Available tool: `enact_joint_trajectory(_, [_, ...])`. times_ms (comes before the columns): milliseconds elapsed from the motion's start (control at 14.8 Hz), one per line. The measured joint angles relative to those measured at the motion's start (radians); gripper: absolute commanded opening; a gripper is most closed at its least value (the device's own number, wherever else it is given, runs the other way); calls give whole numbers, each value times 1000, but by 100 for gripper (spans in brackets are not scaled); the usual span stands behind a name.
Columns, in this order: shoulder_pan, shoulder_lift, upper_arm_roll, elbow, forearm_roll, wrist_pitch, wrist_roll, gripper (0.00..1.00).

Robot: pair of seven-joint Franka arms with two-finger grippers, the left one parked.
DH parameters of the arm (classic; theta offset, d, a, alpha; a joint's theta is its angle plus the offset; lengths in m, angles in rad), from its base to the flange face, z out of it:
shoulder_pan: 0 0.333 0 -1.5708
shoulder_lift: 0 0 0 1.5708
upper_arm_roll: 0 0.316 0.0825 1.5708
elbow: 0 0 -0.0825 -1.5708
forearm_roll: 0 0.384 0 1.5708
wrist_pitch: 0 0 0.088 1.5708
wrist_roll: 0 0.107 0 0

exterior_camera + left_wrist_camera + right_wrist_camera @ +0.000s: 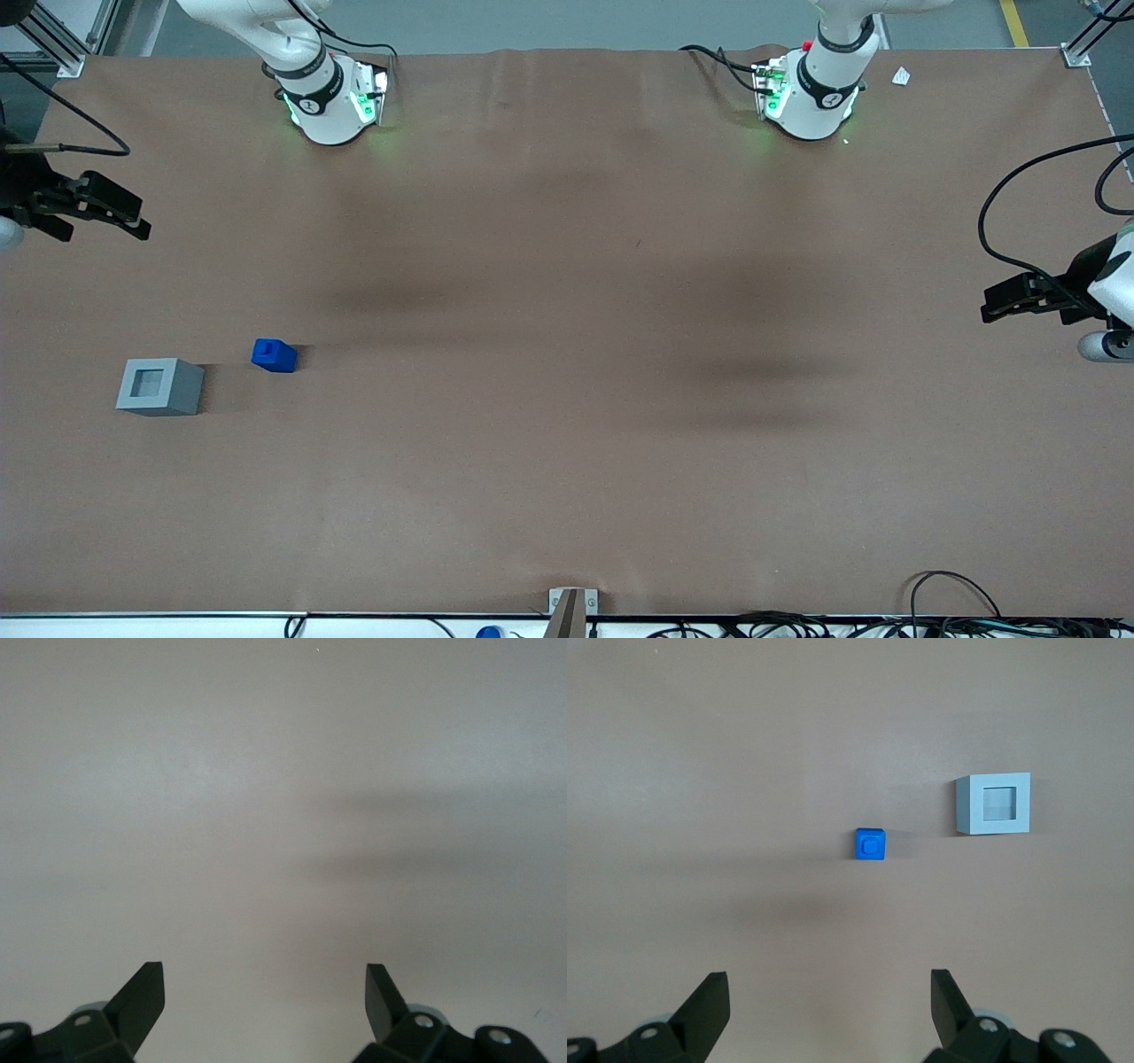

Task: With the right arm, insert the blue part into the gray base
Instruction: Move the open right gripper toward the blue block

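Gripper (pixel 133 221) of the right arm raised at the working arm's end of the table, black fingers spread apart and holding nothing.

Small bright blue plastic part (pixel 274 354) with a stepped top sits alone on the brown paper-covered table (pixel 567 443), well apart from the gripper and nearer the front camera than it. Light gray box-like base (pixel 160 386) with a square recess in its top stands near the blue block, not touching, a little nearer the front camera. From the right wrist, both fingertips (pixel 709 1005) frame the view, with the blue part (pixel 870 844) and gray base (pixel 993 804) lying apart on the surface.
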Motion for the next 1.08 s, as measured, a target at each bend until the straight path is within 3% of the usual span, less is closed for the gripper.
enact_joint_trajectory(1078, [-20, 84, -3, -3, 0, 41, 0, 100])
